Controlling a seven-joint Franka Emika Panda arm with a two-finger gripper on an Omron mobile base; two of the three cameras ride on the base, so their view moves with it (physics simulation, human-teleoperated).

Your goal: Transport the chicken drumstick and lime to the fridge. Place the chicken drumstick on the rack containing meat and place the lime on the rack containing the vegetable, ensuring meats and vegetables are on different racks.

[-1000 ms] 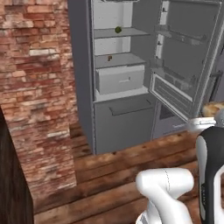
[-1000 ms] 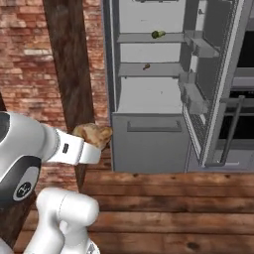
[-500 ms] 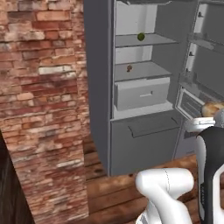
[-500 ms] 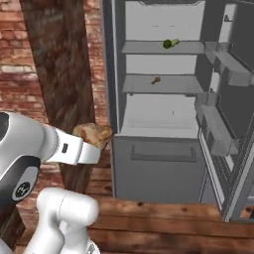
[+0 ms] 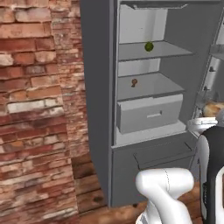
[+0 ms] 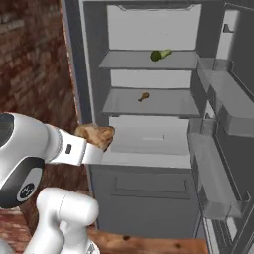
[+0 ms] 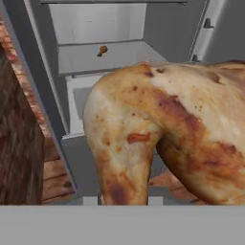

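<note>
Step in hand: carrying the lumpy golden-brown roasted chicken drumstick (image 6: 95, 135) toward the tall dark grey fridge (image 6: 87, 74), door already open. The drumstick sits at the end of the white arm, in front of the fridge and well short of the shelves; in the hand view it looms large (image 7: 167, 139) and hides the finger tips. Jaws judged pinched on the drumstick (no gap visible, the meat hangs at the gripper (image 6: 96, 149) with nothing else under it).

Next move, as a judgement: lift and reach in so the drumstick clears the front edge of the flat pale grey lower shelf board (image 6: 163, 105), then set it beside the small orange-brown meat bit (image 6: 143, 96) without knocking it. The white drawer (image 5: 148, 114) juts just under that shelf, so coming in too low could bump it.

Contents:
- flat pale grey upper shelf board (image 6: 134, 62): one green vegetable (image 6: 159, 54) (elongated, type unclear).
- lower shelf: the meat bit alone, near the middle.
- door racks (image 6: 223, 109): nothing seen in them.

Lime not placed yet, judging by the shelves.
</note>
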